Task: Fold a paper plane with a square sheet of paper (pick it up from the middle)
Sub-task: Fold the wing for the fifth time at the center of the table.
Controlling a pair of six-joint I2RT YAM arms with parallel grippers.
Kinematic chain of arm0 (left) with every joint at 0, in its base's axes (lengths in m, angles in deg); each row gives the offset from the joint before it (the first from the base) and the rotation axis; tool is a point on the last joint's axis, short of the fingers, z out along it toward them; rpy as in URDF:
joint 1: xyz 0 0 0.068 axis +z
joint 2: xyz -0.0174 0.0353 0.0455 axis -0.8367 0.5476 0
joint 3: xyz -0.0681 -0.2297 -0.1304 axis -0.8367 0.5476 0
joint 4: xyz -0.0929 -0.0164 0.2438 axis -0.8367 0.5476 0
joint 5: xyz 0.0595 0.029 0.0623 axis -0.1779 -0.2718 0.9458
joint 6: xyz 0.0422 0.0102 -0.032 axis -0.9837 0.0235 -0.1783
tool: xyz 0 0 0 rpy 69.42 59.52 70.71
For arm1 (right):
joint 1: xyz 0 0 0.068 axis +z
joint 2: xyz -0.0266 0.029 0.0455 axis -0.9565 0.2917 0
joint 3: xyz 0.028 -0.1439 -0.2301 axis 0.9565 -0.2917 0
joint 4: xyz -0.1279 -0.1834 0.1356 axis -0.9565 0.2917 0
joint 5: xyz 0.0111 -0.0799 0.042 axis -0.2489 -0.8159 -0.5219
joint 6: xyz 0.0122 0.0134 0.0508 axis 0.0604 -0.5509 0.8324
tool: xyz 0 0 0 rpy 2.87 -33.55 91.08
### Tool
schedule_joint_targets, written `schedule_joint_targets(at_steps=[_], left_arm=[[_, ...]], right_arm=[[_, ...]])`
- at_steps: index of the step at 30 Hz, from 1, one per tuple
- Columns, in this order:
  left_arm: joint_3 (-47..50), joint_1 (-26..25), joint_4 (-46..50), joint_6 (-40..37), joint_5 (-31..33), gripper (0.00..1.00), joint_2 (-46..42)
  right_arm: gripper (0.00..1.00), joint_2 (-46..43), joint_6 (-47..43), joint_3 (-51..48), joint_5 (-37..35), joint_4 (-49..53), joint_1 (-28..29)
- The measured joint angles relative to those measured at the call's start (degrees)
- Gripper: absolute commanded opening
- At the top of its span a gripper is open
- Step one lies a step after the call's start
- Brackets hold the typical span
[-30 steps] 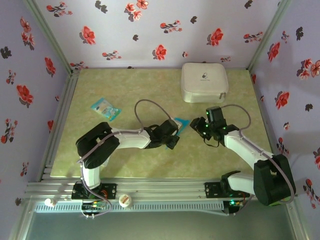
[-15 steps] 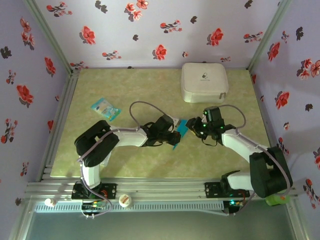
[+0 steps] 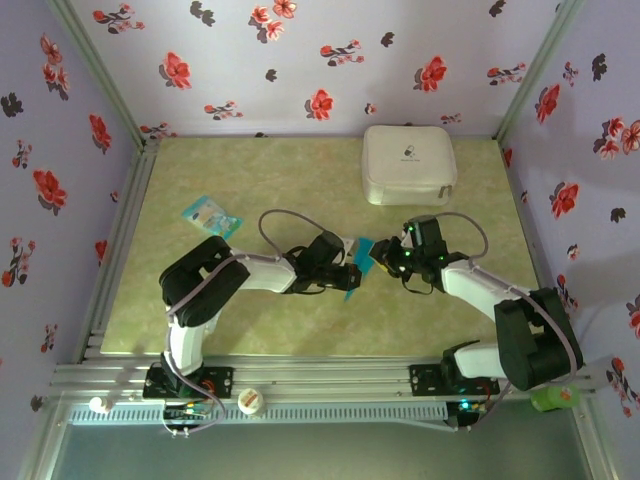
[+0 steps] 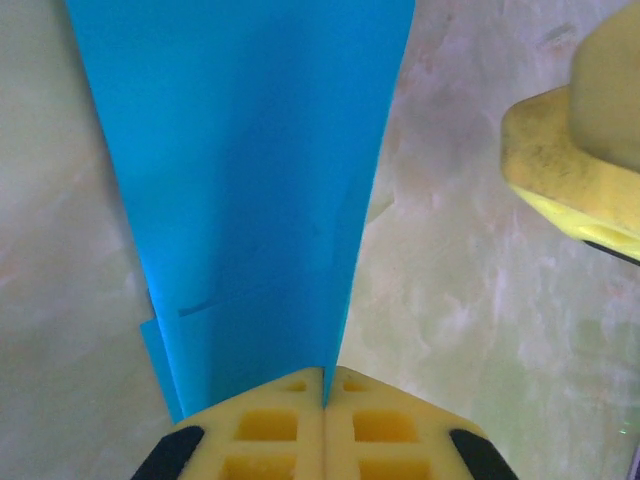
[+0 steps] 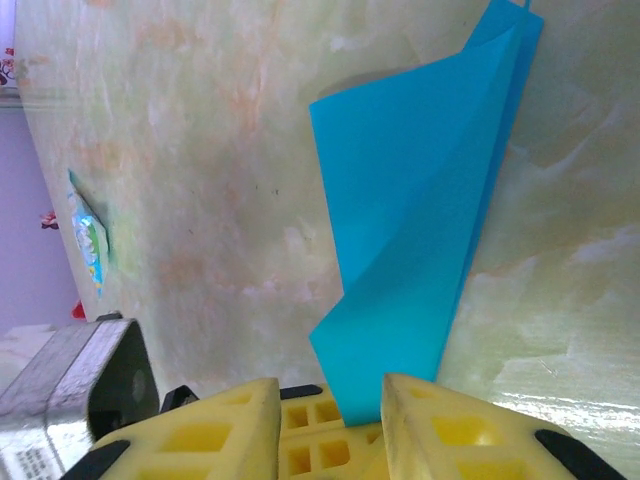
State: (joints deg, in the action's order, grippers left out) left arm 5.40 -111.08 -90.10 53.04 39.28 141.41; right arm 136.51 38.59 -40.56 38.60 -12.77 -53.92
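The left pincer (image 3: 350, 272), seen from the top camera, has kept the folded teal sheet of paper (image 3: 358, 262) in nearly the same spot over the last second. The right pincer (image 3: 385, 255) has come in to meet it. They sit just beside each other, on the arms' side of the white case (image 3: 408, 163) and a little to its left. The sheet is raised between them rather than lying flat. I judge this to be a two-handed grip being set up for the next crease, with the plane far from finished. The pale-blue packet (image 3: 211, 216) has not moved and lies far to the left of the white case.

In the left wrist view, the left pincer (image 4: 323, 385) is pressed together on the narrow end of the sheet of paper (image 4: 250, 170), which fans out wider away from it. A yellow finger of the right pincer (image 4: 585, 140) hangs close by.

In the right wrist view, the right pincer (image 5: 335, 390) is spread, and the near corner of the sheet of paper (image 5: 420, 200) sits in the gap, not yet pinched. The packet (image 5: 88, 235) lies beyond.

The bench (image 3: 250, 180) is smooth, pale green-yellow and marbled. A metal rail (image 3: 320, 375) runs along its near edge, and lilac walls (image 3: 300, 60) printed with red and dark flowers close it in.
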Motion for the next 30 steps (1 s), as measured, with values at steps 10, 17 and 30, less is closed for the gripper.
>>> schedule_joint_targets(at_steps=[10, 17, 30], left_arm=[[0.87, 1.44, -4.68, 3.67, -3.48, 0.00, 0.87], [2.01, 1.73, -9.49, 7.06, -5.33, 0.00, 2.49], [5.35, 2.16, -17.79, 12.76, -6.43, 0.00, 3.39]], right_arm=[[0.27, 0.00, -0.92, -1.57, 0.00, -1.49, 0.00], [0.20, 0.00, -1.51, -2.73, -0.61, -2.89, 0.00], [0.17, 3.13, -2.40, -5.11, 1.70, -10.82, -0.81]])
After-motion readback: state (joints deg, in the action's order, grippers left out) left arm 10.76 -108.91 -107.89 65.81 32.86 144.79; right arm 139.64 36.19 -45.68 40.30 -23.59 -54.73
